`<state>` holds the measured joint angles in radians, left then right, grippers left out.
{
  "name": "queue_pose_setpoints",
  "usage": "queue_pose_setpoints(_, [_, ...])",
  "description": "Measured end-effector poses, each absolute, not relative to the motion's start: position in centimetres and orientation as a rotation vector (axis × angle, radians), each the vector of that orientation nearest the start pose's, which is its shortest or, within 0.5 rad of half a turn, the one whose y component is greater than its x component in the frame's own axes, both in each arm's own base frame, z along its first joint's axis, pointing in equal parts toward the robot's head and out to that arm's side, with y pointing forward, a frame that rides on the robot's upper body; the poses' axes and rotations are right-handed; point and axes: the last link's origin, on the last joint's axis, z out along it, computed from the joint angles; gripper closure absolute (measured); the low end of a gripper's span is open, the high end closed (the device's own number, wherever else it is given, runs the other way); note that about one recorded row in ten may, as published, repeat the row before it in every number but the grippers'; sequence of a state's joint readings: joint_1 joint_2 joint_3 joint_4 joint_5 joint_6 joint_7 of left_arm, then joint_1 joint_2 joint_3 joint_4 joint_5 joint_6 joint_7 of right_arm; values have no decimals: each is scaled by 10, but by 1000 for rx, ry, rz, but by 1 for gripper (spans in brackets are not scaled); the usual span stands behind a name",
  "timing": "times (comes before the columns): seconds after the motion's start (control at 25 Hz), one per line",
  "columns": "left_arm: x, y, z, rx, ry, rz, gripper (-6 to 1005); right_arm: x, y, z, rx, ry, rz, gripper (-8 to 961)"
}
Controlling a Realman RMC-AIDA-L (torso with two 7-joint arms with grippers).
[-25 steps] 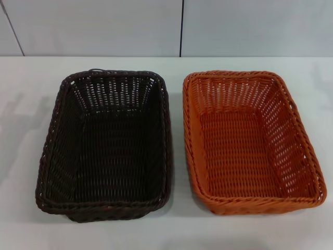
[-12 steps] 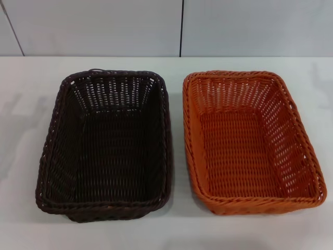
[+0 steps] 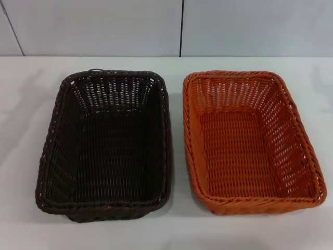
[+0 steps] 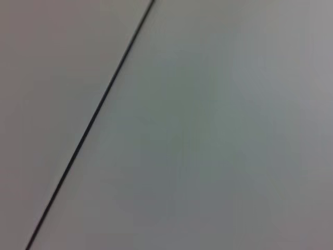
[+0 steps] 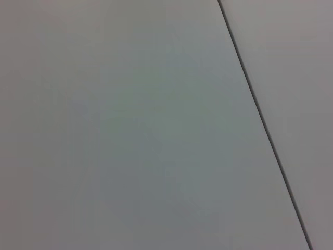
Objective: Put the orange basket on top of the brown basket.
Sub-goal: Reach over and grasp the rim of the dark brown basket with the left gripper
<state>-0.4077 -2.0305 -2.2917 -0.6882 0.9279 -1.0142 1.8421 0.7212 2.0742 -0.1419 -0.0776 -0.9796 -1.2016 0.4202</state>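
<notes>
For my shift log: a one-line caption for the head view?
Empty brown basket and empty orange basket side by side, apart, on white table; no gripper visible.

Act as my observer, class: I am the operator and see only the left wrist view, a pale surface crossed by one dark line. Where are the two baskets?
Observer: The head view shows the brown basket and the orange basket side by side on the white table, with the brown one on the robot's left.
Operator: Is one stacked on the other?
Observer: No. Each rests on the table, with a narrow gap between them.
Operator: Is a gripper near them?
Observer: No gripper shows in any view.
</notes>
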Motion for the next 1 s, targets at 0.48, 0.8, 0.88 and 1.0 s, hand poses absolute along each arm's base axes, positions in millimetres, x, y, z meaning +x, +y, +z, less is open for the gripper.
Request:
queue_pose_setpoints(0.48, [-241, 420, 173, -1892, -1061, -834, 238, 291, 406, 60, -1289, 573, 995, 238])
queue_pose_setpoints(0.8, [-198, 398, 162, -2133, -1099, -319, 244, 296, 403, 61, -1282, 577, 985, 237])
queue_pose_setpoints(0.88, [-195, 395, 161, -2126, -1112, -255, 245, 297, 402, 61, -1280, 579, 982, 237])
queue_pose_setpoints(1.0, [-184, 385, 157, -2119, -1134, -125, 247, 299, 401, 61, -1279, 586, 975, 237])
